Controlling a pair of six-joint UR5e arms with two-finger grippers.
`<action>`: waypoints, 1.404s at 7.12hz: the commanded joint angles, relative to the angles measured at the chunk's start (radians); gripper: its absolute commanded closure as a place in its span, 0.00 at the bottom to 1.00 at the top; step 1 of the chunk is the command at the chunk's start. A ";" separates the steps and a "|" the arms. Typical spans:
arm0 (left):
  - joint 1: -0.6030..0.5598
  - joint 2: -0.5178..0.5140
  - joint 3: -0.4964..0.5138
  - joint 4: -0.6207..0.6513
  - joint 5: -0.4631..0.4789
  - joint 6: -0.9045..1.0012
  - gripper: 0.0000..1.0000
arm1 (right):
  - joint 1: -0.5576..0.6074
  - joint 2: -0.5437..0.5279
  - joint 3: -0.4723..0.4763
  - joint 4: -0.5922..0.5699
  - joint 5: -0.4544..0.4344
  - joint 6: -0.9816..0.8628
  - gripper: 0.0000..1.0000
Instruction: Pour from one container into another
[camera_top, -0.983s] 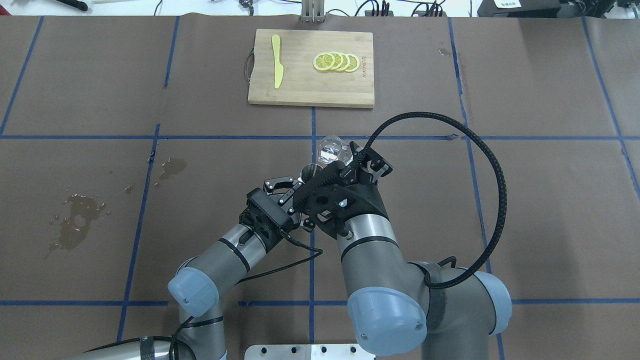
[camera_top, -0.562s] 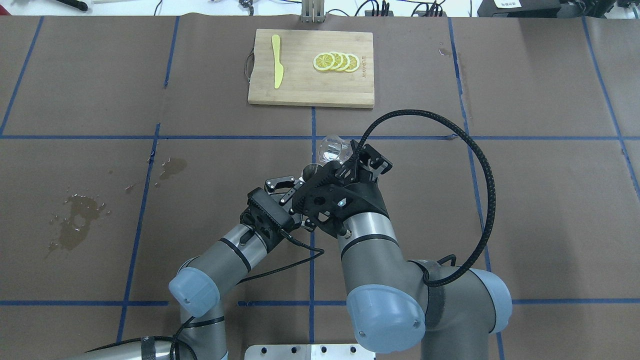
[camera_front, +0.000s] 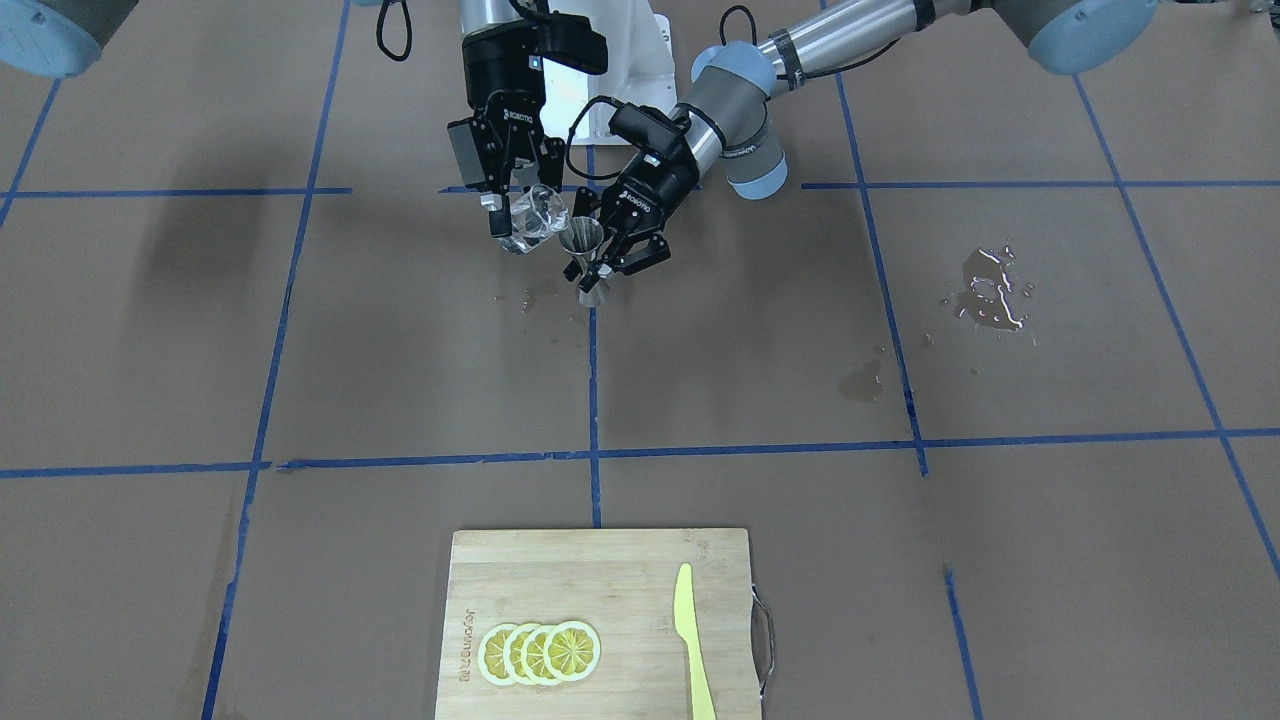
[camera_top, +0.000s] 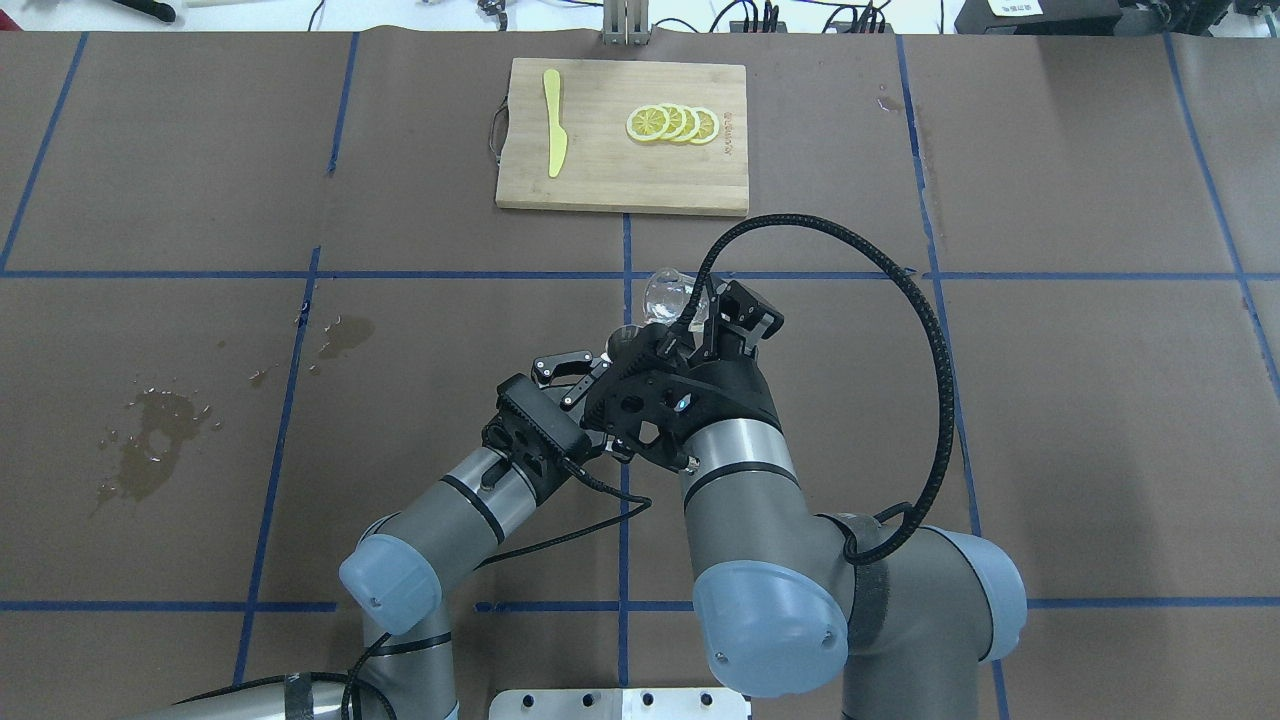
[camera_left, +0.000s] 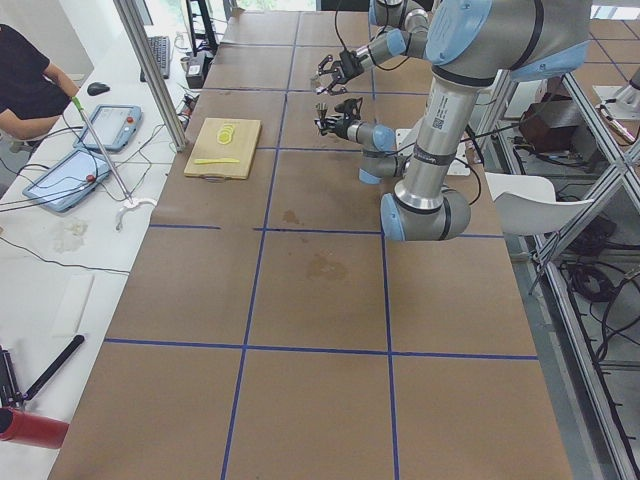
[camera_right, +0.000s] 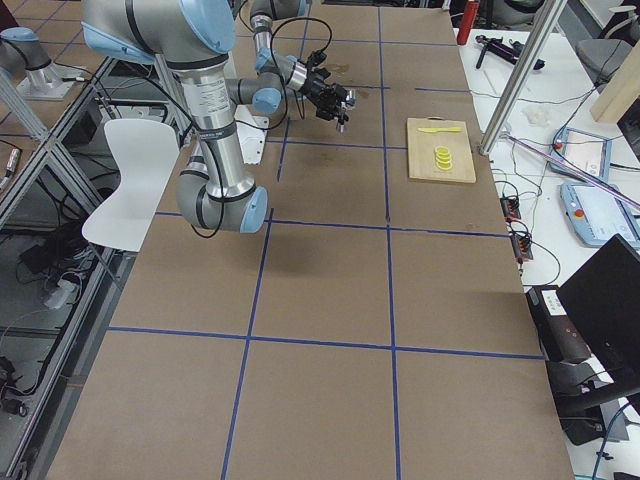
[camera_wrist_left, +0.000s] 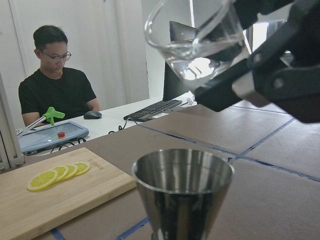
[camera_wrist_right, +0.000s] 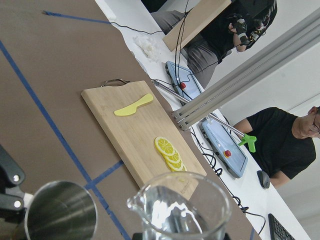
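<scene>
The small clear glass cup (camera_front: 533, 222), upper centre of frame, tilts clamped in my right pincer (camera_front: 520, 218), just above the shiny steel hourglass jigger (camera_front: 583, 250) gripped by my left pincer (camera_front: 612, 258). Tip too fast and water (camera_wrist_left: 196, 57) could overshoot that narrow rim.

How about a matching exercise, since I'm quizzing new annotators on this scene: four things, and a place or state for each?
1. small clear glass cup
2. shiny steel hourglass-shaped jigger
3. flat yellow plastic knife
4. round yellow lemon slices

A. overlapping in a row on the wooden cutting board
B. gripped at its waist by the left end effector
C. tilted in the right end effector
D. lying alone near the board's metal handle

Pairs: 1-C, 2-B, 3-D, 4-A
</scene>
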 joint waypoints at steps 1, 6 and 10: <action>0.000 -0.003 -0.001 0.000 0.000 0.000 1.00 | 0.001 0.000 0.001 -0.023 -0.001 -0.046 1.00; 0.000 -0.007 0.001 0.000 0.000 0.000 1.00 | 0.004 0.002 0.001 -0.027 -0.004 -0.172 1.00; 0.000 -0.007 -0.001 0.000 0.000 0.000 1.00 | 0.007 0.005 0.001 -0.029 -0.008 -0.242 1.00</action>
